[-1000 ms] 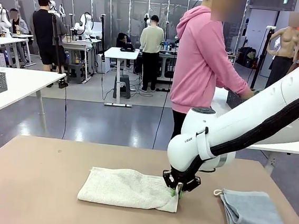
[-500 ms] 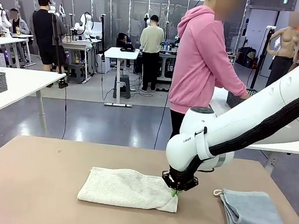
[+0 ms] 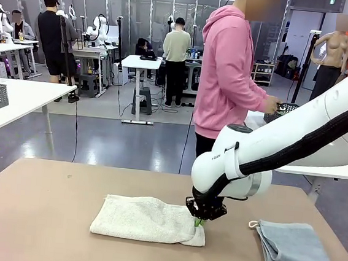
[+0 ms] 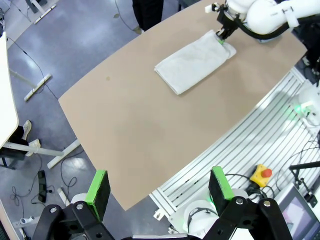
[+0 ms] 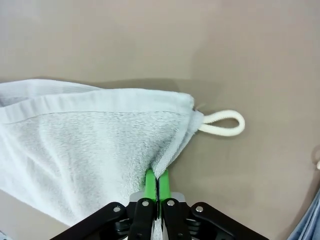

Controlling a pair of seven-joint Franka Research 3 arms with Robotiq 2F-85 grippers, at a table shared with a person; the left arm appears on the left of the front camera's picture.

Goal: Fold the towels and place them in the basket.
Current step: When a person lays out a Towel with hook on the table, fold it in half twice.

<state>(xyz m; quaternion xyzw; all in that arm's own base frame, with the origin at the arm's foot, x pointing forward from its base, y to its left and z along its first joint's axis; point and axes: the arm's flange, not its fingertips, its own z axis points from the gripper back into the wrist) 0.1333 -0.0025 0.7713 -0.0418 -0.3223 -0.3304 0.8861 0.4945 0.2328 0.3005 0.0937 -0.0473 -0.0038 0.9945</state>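
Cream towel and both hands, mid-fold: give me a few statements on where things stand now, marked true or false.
1. The right hand is shut on an edge of the cream towel. True.
2. The blue-grey towel lies on top of the cream towel. False: it lies apart, to the right on the table.
3. The left hand grips a towel. False: it is open, well above the table.
4. The cream towel has a loop at its corner. True.

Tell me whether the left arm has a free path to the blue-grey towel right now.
Probably not: the blue-grey towel lies at the table's right end, beyond the right gripper pinching the cream towel. The open left gripper hangs off the opposite edge.
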